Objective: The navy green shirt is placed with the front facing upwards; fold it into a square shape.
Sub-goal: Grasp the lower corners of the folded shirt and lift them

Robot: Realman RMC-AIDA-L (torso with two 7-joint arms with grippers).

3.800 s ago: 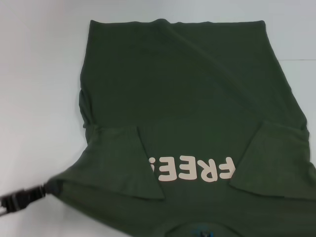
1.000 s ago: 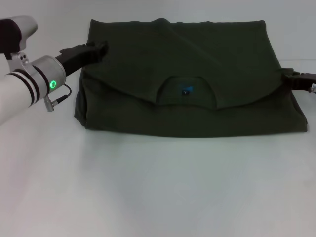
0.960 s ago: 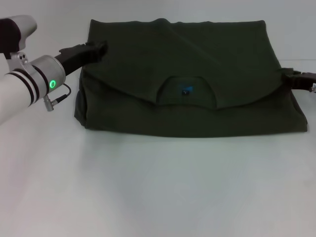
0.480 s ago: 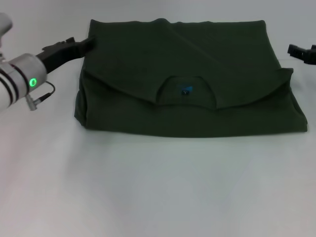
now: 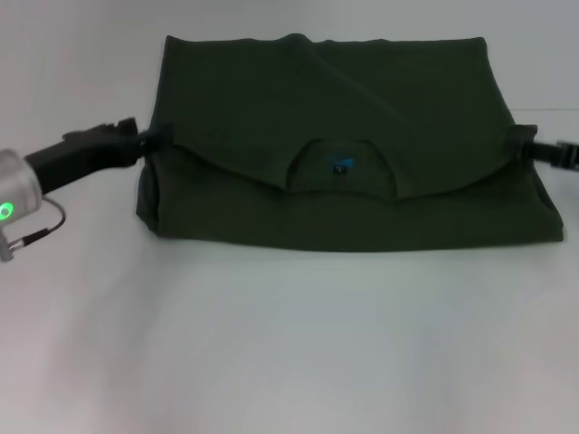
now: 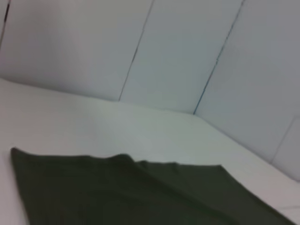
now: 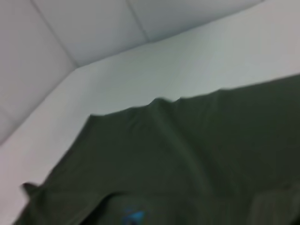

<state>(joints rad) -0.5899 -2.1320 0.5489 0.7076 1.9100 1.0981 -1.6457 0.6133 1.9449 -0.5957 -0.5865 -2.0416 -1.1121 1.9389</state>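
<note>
Head view: one folded navy green shirt [image 5: 344, 145], two claws at its side edges, grips unclear.

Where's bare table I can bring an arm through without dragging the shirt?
The widest bare table lies between the navy green shirt and the robot. Narrower strips run outside each side edge, but the left gripper and right gripper crowd those, at the fold's corners. A wide stretch also remains beyond the far edge.
</note>
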